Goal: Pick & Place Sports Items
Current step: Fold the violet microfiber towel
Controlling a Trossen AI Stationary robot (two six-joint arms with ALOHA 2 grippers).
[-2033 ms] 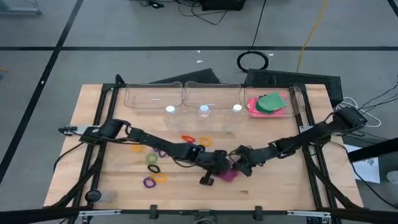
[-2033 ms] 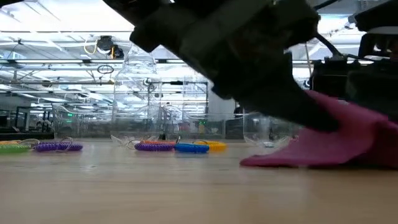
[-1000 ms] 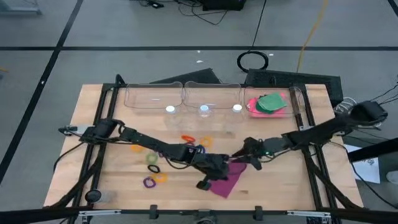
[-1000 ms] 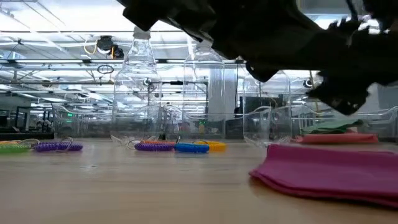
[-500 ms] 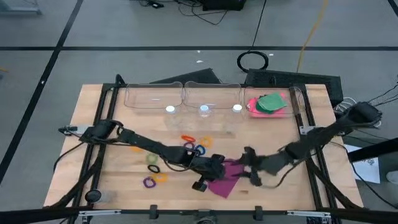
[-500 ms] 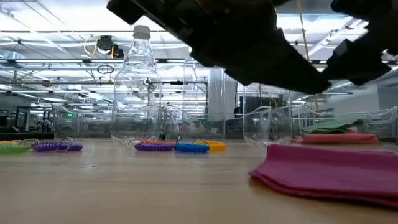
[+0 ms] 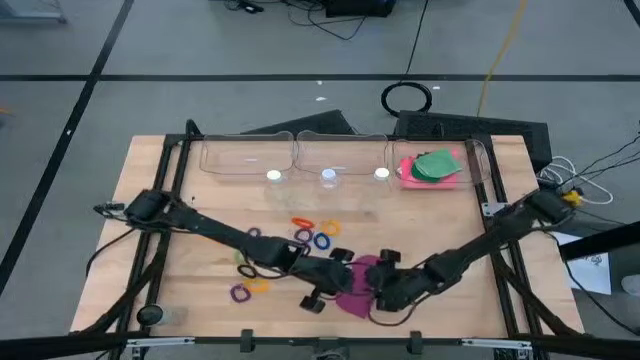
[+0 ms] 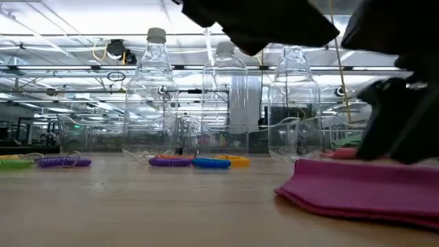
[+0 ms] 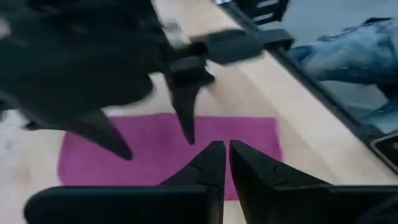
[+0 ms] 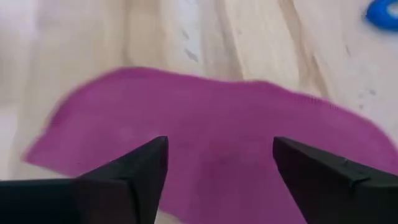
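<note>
Purple cloth piece [image 7: 357, 285] lies flat on the wooden table [image 7: 450, 215], near its front edge, and I place everything else from it. My right gripper [image 10: 217, 163] hangs just above the piece with its fingers spread wide and nothing between them; my left gripper [image 9: 222, 163] is pinched shut on nothing, right at the piece's left edge.

To take it well, I judge I should bring the right fingers down astride one edge, press lightly to bunch a fold, and only then close, since a flat soft sheet gives little to bite. My left arm is close enough to collide, so I would keep it still or draw it aside.

Counting from above: one purple piece here; one pink piece [image 7: 408, 170] and at least one green piece [image 7: 436, 165] in the clear bin [image 7: 478, 160] well behind and to the right. Three clear bottles [image 8: 155, 96] stand behind it. Elastic rings [image 7: 322, 240] scatter behind and to its left; I make out about ten, some too small to be sure.
</note>
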